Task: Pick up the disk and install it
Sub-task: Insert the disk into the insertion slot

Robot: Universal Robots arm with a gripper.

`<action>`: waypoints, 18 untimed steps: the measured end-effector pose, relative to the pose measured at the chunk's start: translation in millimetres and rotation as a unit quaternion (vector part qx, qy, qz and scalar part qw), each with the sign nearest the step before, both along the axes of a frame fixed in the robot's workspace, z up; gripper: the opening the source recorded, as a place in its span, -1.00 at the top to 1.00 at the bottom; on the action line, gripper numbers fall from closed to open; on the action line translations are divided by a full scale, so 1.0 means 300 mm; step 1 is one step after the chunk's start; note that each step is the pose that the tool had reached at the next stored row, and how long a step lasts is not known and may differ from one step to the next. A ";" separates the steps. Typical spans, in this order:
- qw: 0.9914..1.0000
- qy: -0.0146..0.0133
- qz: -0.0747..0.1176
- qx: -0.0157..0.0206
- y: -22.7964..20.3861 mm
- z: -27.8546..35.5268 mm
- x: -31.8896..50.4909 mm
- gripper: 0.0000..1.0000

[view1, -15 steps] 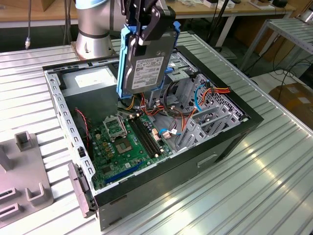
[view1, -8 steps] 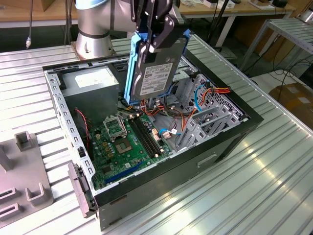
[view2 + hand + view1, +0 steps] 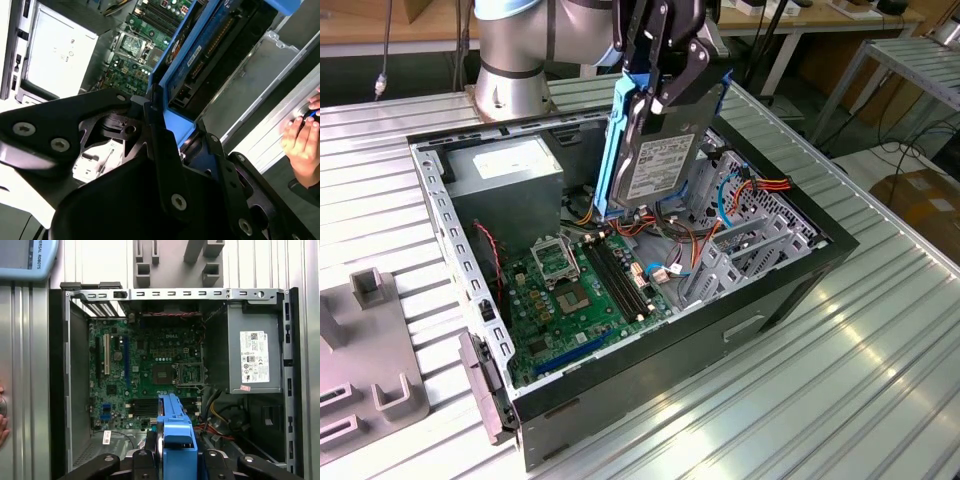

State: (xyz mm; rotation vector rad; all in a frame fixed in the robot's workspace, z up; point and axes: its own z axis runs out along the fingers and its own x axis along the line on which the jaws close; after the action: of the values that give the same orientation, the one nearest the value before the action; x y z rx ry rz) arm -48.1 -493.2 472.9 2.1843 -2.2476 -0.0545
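Closest to the lens in both wrist views are the black, matte link bars of the jaws, studded with bright screw heads. The jaws are drawn narrow and clamped on the disk (image 3: 200, 60) across its thickness.

In the exterior view the disk (image 3: 660, 165) hangs on edge, slightly tilted, above the middle of the open computer case (image 3: 800, 270) and touches nothing below it. So the pick-up looks done. The install is not: the disk sits in no bay and stands clear of the drive cage (image 3: 740, 250).

The disk is a flat silver-grey metal slab with a white printed label on its broad face. A glossy blue plastic carrier frame (image 3: 612, 150) runs along its sides.

Beneath it lies the green motherboard (image 3: 570, 290), crowded with a square processor socket, long memory slots and small dark chips. Bundles of red, orange and yellow cables (image 3: 765, 185) loop beside the cage, which is folded, perforated sheet steel.

The grey boxy power supply (image 3: 505, 165) fills the case corner nearest the robot arm (image 3: 510, 50). The case walls are dull stamped metal with rows of punched slots.

Everything stands on a ribbed aluminium counter (image 3: 880, 380) that catches the light in long stripes. A grey moulded fixture (image 3: 370, 370) rests on it at the exterior view's left. In the second wrist view a person's hand (image 3: 302, 140) rests beyond the case.
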 end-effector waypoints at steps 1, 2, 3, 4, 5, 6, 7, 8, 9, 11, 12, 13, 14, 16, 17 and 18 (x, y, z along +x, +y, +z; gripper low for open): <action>1.000 0.000 0.000 -0.001 -0.012 0.000 0.001 0.26; 1.000 0.000 0.000 -0.002 -0.023 0.000 0.003 0.26; 1.000 0.000 0.000 -0.002 -0.030 0.000 0.003 0.26; 1.000 0.000 0.000 -0.002 -0.036 0.000 0.004 0.26; 1.000 0.000 0.000 -0.002 -0.040 0.000 0.011 0.26; 1.000 0.000 0.000 -0.004 -0.042 0.000 0.033 0.26; 1.000 0.000 0.000 -0.004 -0.043 0.000 0.044 0.26; 1.000 0.000 0.000 -0.005 -0.044 0.000 0.055 0.26; 1.000 0.000 0.000 -0.005 -0.045 0.000 0.065 0.26; 1.000 0.000 0.000 -0.006 -0.049 0.000 0.081 0.26; 1.000 0.000 0.000 -0.006 -0.054 0.000 0.086 0.26; 1.000 0.000 0.000 -0.007 -0.062 0.000 0.089 0.26; 1.000 0.000 0.000 -0.007 -0.072 0.000 0.091 0.26; 1.000 0.000 0.000 -0.008 -0.087 0.000 0.093 0.26; 1.000 0.001 0.000 -0.008 -0.096 0.000 0.094 0.26; 1.000 0.001 0.000 -0.008 -0.103 0.000 0.095 0.26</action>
State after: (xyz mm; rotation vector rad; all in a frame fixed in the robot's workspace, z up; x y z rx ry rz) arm -19.5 -524.0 472.9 2.1755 -2.2394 -0.0376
